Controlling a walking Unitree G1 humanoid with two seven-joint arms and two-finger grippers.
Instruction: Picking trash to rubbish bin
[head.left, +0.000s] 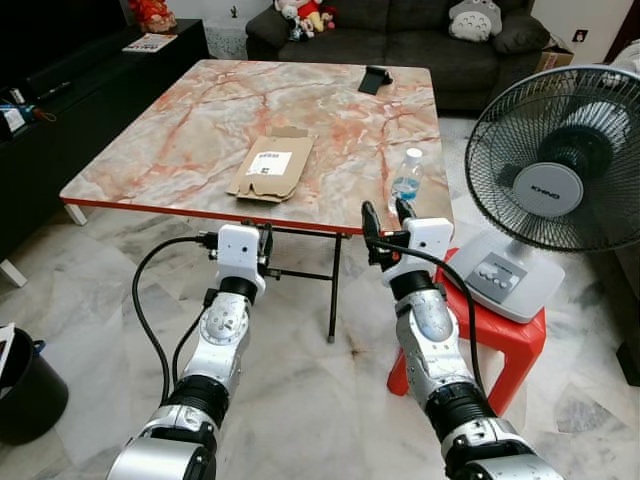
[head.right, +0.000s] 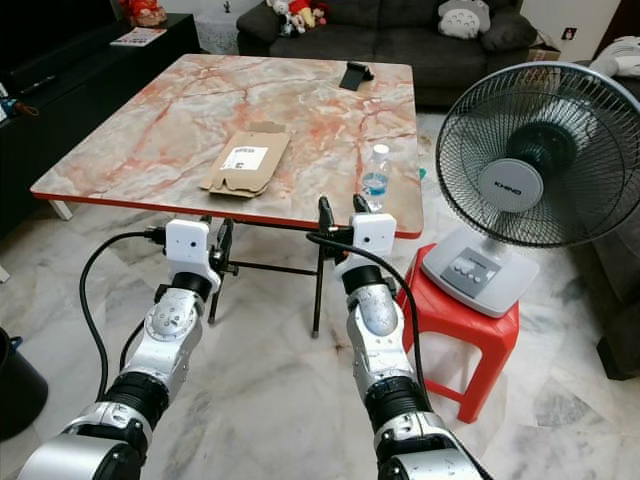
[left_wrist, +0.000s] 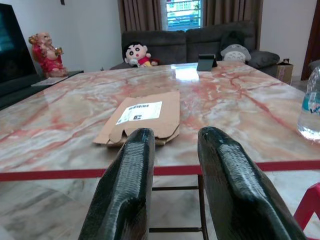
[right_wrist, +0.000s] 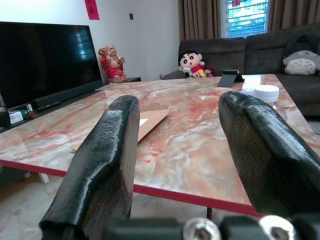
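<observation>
A flattened brown cardboard box (head.left: 272, 167) with a white label lies on the marble-patterned table (head.left: 180, 120), near its front edge. A clear plastic bottle (head.left: 406, 180) stands upright at the table's front right. A black bin (head.left: 25, 392) sits on the floor at the far lower left. My left gripper (left_wrist: 176, 134) hovers open just before the table's front edge, level with the box, holding nothing. My right gripper (head.left: 386, 222) is also open and empty, just short of the bottle (right_wrist: 267, 95).
A large standing fan (head.left: 558, 160) rests on a red plastic stool (head.left: 505, 338) right of the table, close to my right arm. A black stand (head.left: 376, 79) sits at the table's far edge. A dark sofa (head.left: 400, 30) is behind, a black TV cabinet (head.left: 70, 110) on the left.
</observation>
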